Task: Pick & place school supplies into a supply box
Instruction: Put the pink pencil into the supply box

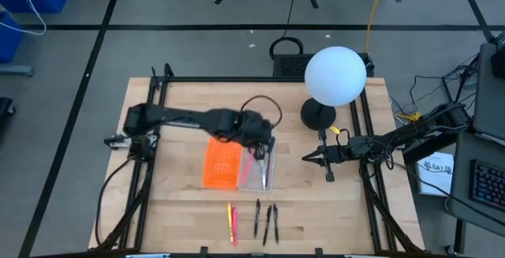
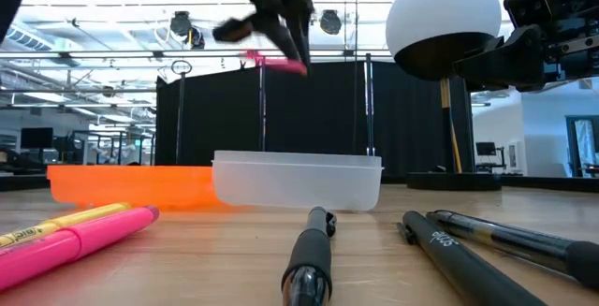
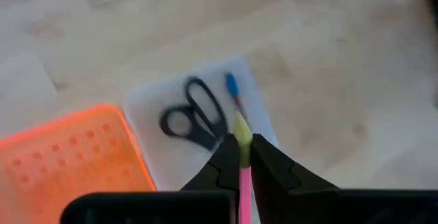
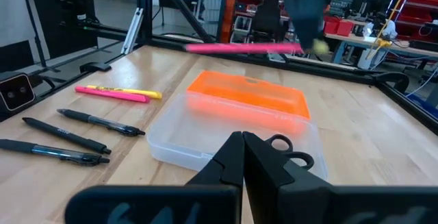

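Note:
My left gripper (image 1: 258, 138) hangs over the clear supply box (image 1: 257, 170), shut on a pink pen (image 2: 273, 60) with a yellow tip. The box rests flat on the table beside the orange perforated tray (image 1: 221, 163). Inside it lie black-handled scissors (image 3: 191, 112) and a blue-tipped pen (image 3: 233, 89). A yellow and a pink pen (image 1: 231, 222) and three black pens (image 1: 267, 222) lie on the table near its near edge. My right gripper (image 1: 310, 158) waits shut, to the right of the box, touching nothing. My left gripper pinches the pink pen close behind its yellow tip (image 3: 241, 131), between the two fingers (image 3: 222, 164). The fingers come from above, pointing down, and lie across the pen. The pen is lifted clear above the box and sits about level, its long pink body (image 4: 233, 46) sticking out to one side.
A white globe lamp (image 1: 335, 75) on a black round base (image 1: 318, 114) stands at the table's far right, with a cable loop (image 1: 264, 104) beside it. Black frame rails run along the left and right table edges. Bare wood lies between the box and the loose pens.

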`<action>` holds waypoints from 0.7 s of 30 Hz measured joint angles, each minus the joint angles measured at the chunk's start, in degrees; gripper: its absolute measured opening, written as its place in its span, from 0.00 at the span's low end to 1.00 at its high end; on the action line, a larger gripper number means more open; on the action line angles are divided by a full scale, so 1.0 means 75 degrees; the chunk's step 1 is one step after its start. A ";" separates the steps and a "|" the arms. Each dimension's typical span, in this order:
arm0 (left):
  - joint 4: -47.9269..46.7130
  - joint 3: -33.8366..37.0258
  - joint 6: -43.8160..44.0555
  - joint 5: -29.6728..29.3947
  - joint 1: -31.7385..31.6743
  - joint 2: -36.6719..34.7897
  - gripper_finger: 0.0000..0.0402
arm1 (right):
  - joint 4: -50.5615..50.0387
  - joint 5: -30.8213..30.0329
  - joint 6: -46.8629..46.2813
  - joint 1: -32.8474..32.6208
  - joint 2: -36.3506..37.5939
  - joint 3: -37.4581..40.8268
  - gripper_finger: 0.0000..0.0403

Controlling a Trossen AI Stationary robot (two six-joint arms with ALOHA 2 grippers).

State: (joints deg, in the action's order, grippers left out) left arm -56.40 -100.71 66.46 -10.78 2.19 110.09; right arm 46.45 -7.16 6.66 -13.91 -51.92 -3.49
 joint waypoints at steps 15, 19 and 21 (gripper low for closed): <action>0.0545 0.0000 -0.0448 0.0996 -0.0705 0.1609 0.05 | -0.0031 0.0000 0.0003 0.0000 0.0000 -0.0002 0.00; 0.0575 0.0000 -0.0396 0.1198 -0.0739 0.1867 0.05 | -0.0005 0.0000 0.0003 0.0000 0.0002 -0.0001 0.00; 0.0565 0.0000 -0.0386 0.1250 -0.0710 0.1952 0.05 | -0.0007 0.0000 0.0003 0.0000 0.0000 0.0001 0.00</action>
State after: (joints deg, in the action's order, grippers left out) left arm -52.16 -100.71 63.56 -1.41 -3.13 124.72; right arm 46.39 -7.16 6.68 -13.91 -51.92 -3.49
